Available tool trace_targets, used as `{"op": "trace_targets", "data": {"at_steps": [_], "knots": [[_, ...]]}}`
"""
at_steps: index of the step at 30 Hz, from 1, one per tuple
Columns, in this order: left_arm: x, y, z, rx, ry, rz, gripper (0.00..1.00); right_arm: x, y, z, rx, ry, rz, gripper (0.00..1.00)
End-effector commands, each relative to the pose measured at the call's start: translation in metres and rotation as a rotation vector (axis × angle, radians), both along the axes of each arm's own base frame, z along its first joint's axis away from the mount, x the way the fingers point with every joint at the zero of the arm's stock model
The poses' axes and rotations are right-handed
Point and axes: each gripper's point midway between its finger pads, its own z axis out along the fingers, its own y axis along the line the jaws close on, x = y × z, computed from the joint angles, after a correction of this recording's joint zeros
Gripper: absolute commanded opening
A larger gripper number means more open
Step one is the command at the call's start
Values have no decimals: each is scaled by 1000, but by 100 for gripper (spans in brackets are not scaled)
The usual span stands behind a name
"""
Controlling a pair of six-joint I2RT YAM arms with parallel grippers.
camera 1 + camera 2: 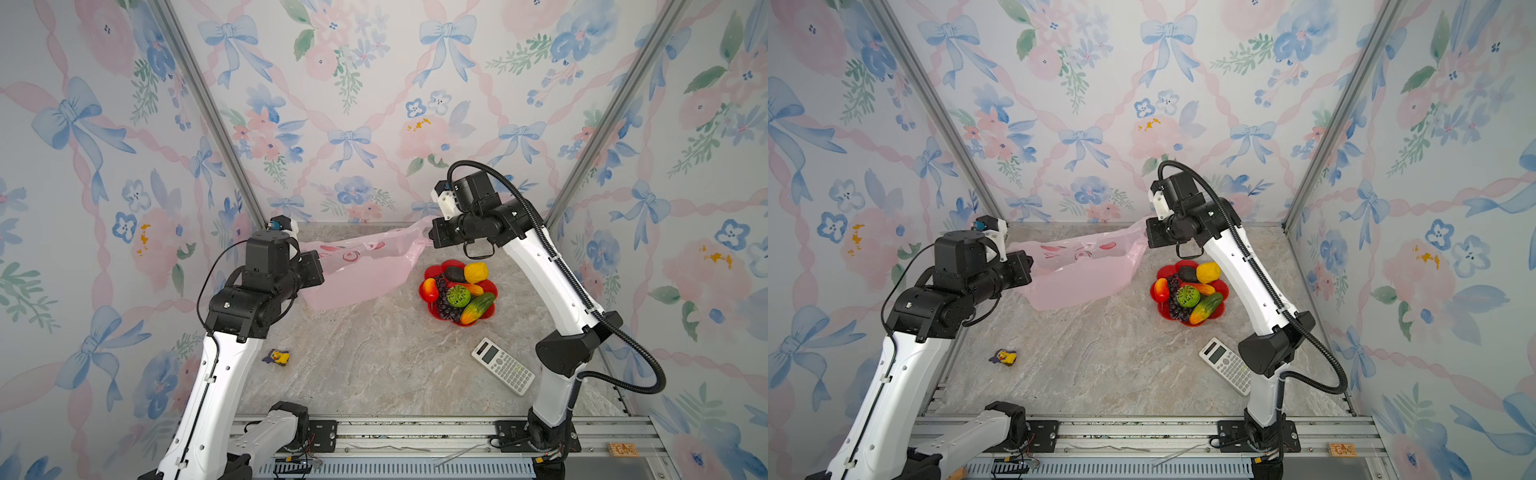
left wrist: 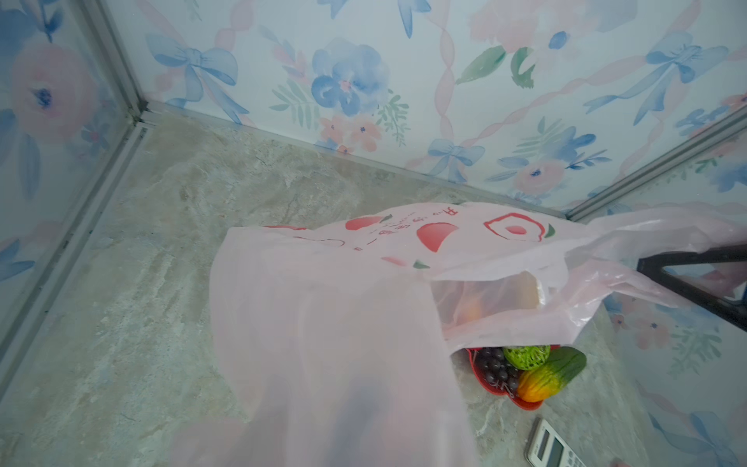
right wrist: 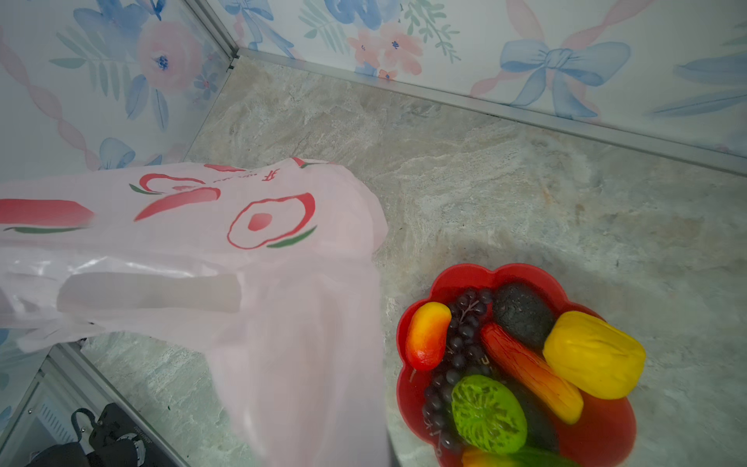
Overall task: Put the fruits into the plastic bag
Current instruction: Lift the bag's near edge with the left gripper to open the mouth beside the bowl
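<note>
The plastic bag (image 1: 361, 266), pale pink with red peach prints, hangs stretched above the back of the table in both top views. My left gripper (image 1: 323, 266) is shut on its left end and my right gripper (image 1: 429, 236) is shut on its right handle. In both wrist views the bag film (image 2: 323, 307) (image 3: 258, 250) covers the jaws. The fruits lie on a red flower-shaped plate (image 1: 452, 264) to the right of the bag: a yellow lemon (image 1: 476, 272), a dark avocado (image 1: 455, 274), a red-yellow mango (image 1: 429, 289), a bumpy green ball (image 1: 458, 295) and purple grapes (image 1: 444, 301).
A white calculator (image 1: 503, 371) lies near the right arm's base. A small yellow and purple duck toy (image 1: 277, 357) sits front left. Flowered walls close in the table on three sides, and a metal rail (image 1: 415, 432) runs along the front.
</note>
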Motion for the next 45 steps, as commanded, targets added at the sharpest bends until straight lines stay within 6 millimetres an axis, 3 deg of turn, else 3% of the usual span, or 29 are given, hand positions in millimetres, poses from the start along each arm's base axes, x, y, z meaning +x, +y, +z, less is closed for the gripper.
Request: {"op": "trace_targets", "data": {"at_steps": [1, 4, 7, 9, 11, 12, 14, 16, 18, 20, 22, 24, 26, 27, 29, 31, 32, 33, 35, 41, 45], "knots": [[2, -16, -21, -58, 104, -69, 0, -14, -9, 1, -58, 12, 4, 0], [25, -12, -25, -32, 127, -35, 0, 7, 5, 1, -22, -36, 8, 0], [73, -15, -9, -25, 117, 2, 0, 49, 34, 18, 71, -160, 34, 0], [112, -15, 24, -6, 38, 24, 0, 81, 52, 51, 148, -309, 47, 0], [148, -21, 82, -24, -104, 28, 0, 102, 57, 118, 263, -550, 26, 0], [158, -23, 107, -50, -166, 32, 0, 103, 54, 152, 324, -656, 11, 0], [160, -32, 179, -99, -367, 18, 0, 90, 42, 226, 454, -884, -18, 0], [147, -41, 221, -95, -500, -3, 0, 67, 26, 275, 535, -1050, -37, 0], [129, -54, 237, -34, -559, -32, 0, 47, 16, 300, 554, -1116, -19, 0], [120, -64, 228, 23, -539, -74, 0, 34, 20, 301, 525, -1115, 37, 0], [118, -68, 206, 52, -475, -83, 0, 34, 28, 278, 472, -1060, 80, 0], [120, -71, 175, 130, -402, -63, 0, 47, 35, 229, 417, -943, 83, 0], [120, -63, 128, 233, -341, -12, 0, 62, 41, 155, 366, -783, 77, 0], [122, -55, 96, 262, -310, 19, 0, 71, 42, 110, 321, -687, 70, 0], [118, -27, 21, 214, -250, 91, 0, 84, 39, 10, 191, -439, 54, 0], [110, 0, -57, 77, -94, 142, 0, 82, 32, -69, 83, -228, 57, 0], [102, 8, -87, 30, -34, 153, 0, 80, 26, -100, 45, -139, 49, 0], [95, 10, -106, 14, -8, 156, 0, 76, 21, -119, 26, -81, 42, 0], [80, 4, -126, -19, -1, 129, 0, 72, 14, -140, 26, -15, 23, 0], [53, -7, -163, -145, 43, 120, 0, 70, 10, -155, 18, 9, 14, 0], [45, -15, -160, -174, 28, 101, 0, 71, 9, -162, 21, 34, 5, 0]]}}
